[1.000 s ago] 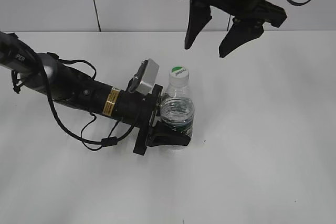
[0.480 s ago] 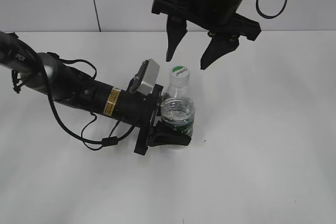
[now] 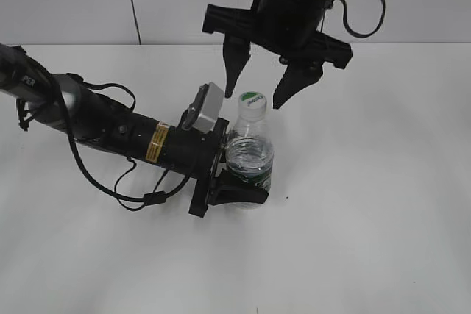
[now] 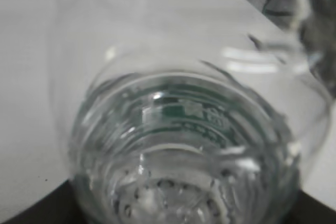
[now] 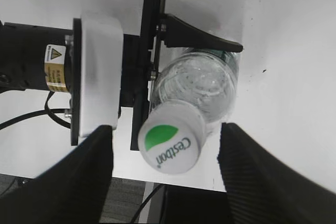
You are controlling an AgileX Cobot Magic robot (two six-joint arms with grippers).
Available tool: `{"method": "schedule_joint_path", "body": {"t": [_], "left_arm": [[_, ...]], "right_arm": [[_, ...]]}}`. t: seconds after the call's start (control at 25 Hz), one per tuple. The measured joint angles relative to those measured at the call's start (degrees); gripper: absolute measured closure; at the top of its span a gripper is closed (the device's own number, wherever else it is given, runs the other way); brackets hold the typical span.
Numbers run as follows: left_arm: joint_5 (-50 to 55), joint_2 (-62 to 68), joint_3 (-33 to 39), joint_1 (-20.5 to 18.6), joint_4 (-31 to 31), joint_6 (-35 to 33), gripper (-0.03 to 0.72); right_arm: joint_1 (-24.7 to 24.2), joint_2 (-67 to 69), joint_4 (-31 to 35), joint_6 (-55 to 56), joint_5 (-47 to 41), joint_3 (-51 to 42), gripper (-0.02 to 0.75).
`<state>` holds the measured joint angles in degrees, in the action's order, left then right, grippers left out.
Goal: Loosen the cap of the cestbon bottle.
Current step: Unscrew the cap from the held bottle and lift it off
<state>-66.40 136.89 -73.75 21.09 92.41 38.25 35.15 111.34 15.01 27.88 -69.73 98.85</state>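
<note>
Lowered, the right tool (image 3: pixel 255 86) straddles the cap (image 3: pixel 251 101), spread wide, gripping nothing.

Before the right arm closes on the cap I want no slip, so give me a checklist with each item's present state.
1. Cestbon bottle upright on the table: ok.
2. Left tool clamped around the bottle's body: ok.
3. Cap in clear sight, nothing covering it: ok.
4. Right tool open wide enough for the cap: ok.
5. Cap between the right tool's two fingers: ok in the wrist view.
6. Fingertips down at cap height: cannot tell; in the exterior view they look level with its top.
</note>
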Motion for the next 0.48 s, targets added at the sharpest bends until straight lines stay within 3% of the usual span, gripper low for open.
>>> {"method": "schedule_joint_path", "body": {"t": [0.28, 0.48], "left_arm": [[0.18, 0.0, 0.0, 0.0, -0.12, 0.0, 0.28], [0.29, 0.0, 0.0, 0.0, -0.17, 0.0, 0.28]], "right_arm": [[0.73, 1.58, -0.45, 0.05, -0.04, 0.0, 0.256], [0.74, 1.69, -1.27, 0.05, -0.06, 1.48, 0.329]]}}
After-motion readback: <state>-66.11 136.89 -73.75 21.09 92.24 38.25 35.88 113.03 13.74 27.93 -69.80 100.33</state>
